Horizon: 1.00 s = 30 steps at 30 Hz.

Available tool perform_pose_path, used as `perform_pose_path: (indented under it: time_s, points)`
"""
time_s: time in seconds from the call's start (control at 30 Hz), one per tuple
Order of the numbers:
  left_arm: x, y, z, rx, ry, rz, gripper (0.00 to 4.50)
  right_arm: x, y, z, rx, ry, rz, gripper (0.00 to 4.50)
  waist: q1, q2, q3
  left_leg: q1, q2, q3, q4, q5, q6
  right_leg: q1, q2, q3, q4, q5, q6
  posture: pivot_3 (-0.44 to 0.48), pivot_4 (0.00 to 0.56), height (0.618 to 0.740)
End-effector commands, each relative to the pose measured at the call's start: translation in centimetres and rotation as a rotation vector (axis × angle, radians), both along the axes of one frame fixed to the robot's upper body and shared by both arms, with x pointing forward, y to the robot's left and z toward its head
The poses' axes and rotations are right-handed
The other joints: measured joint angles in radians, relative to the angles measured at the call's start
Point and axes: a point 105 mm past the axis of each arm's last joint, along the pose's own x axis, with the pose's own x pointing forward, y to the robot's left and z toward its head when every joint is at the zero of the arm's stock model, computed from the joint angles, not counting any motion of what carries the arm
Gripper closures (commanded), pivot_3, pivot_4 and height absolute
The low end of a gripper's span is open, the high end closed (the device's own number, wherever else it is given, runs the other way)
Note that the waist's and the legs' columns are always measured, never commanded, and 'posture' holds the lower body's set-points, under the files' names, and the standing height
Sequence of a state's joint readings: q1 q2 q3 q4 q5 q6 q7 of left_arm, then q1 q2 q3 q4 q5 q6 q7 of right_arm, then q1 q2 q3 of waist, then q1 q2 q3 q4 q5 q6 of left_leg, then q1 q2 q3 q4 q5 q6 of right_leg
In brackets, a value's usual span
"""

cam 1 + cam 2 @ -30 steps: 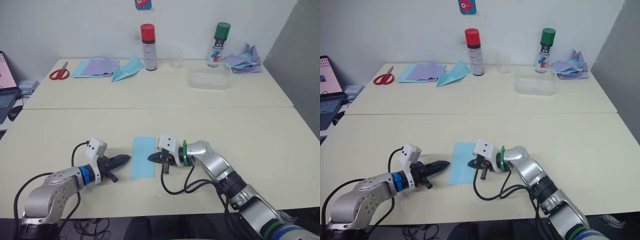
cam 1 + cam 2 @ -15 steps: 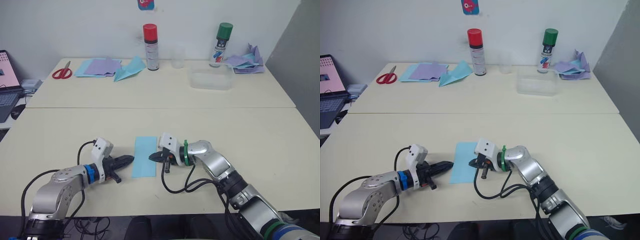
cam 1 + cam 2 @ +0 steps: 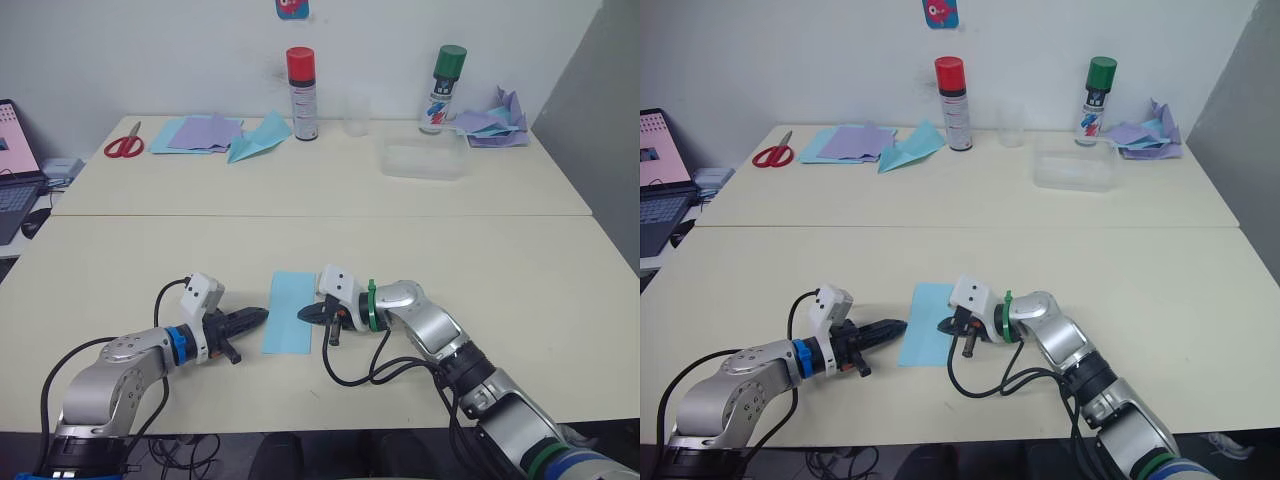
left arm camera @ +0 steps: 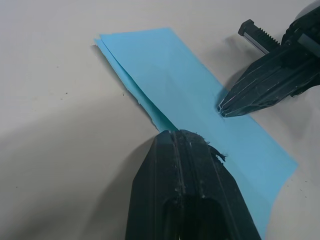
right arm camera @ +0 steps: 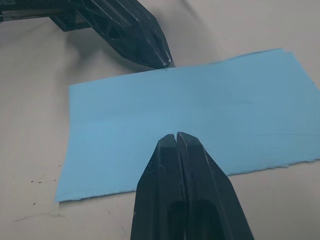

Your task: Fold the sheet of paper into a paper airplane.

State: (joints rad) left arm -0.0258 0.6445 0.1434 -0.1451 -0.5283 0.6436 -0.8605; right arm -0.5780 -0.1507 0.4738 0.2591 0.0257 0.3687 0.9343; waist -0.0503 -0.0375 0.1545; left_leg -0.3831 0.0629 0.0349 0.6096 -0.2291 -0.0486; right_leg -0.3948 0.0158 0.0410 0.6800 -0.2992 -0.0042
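— Sheet of paper [image 3: 288, 313]: where does it lie, and what is on its 9 o'clock side?

— Flat on the near tabletop [image 3: 520, 290], folded double lengthwise, between both arms. At its 9 o'clock the left pincer [image 3: 262, 315] has its fingers pressed together, tip just touching the long edge, probably to stop the sheet sliding.

— And at 3 o'clock?

— The right pincer [image 3: 303, 314], fingers also together, tip resting on the sheet, likely pinning the layers or pressing the crease. No wedge yet; the nose corners remain unfolded.
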Motion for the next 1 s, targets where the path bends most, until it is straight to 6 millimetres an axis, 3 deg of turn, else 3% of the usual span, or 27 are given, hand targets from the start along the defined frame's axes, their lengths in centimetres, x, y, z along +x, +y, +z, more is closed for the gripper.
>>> perform_pose_path:
  time_s: [0.03, 0.3, 0.83, 1.0]
  points:
    - [0.1, 0.6, 0.5, 0.025, -0.031, 0.003, 4.5, 0.3, -0.9, -1.4, -0.057, 0.033, -0.048, 4.48, 0.0, 0.0, 0.0, 0.0, 0.0, 0.0, 0.0, 0.0, 0.0, 0.0, 0.0, 0.0, 0.0, 0.0, 0.0, 0.0, 0.15, 0.74]
    - [0.7, 0.0, 0.0, 0.021, -0.037, -0.003, 4.5, 0.2, -1.1, -1.5, -0.062, 0.037, -0.05, 4.48, 0.0, 0.0, 0.0, 0.0, 0.0, 0.0, 0.0, 0.0, 0.0, 0.0, 0.0, 0.0, 0.0, 0.0, 0.0, 0.0, 0.15, 0.74]
    - [1.2, -2.1, 2.1, -0.011, -0.078, -0.101, 4.5, 0.3, -1.1, -1.5, -0.06, 0.045, -0.059, 4.48, 0.0, 0.0, 0.0, -0.001, 0.0, 0.0, 0.0, 0.0, 0.0, 0.0, 0.0, 0.0, 0.0, 0.0, 0.0, 0.0, 0.15, 0.74]
    - [1.3, -2.5, 1.2, 0.025, -0.073, -0.108, 4.5, 0.7, -1.2, -0.7, -0.028, 0.073, -0.093, 4.31, 0.0, 0.0, 0.0, -0.001, 0.0, 0.0, 0.0, 0.0, 0.0, 0.0, 0.0, 0.0, 0.0, 0.0, 0.0, 0.0, 0.15, 0.74]
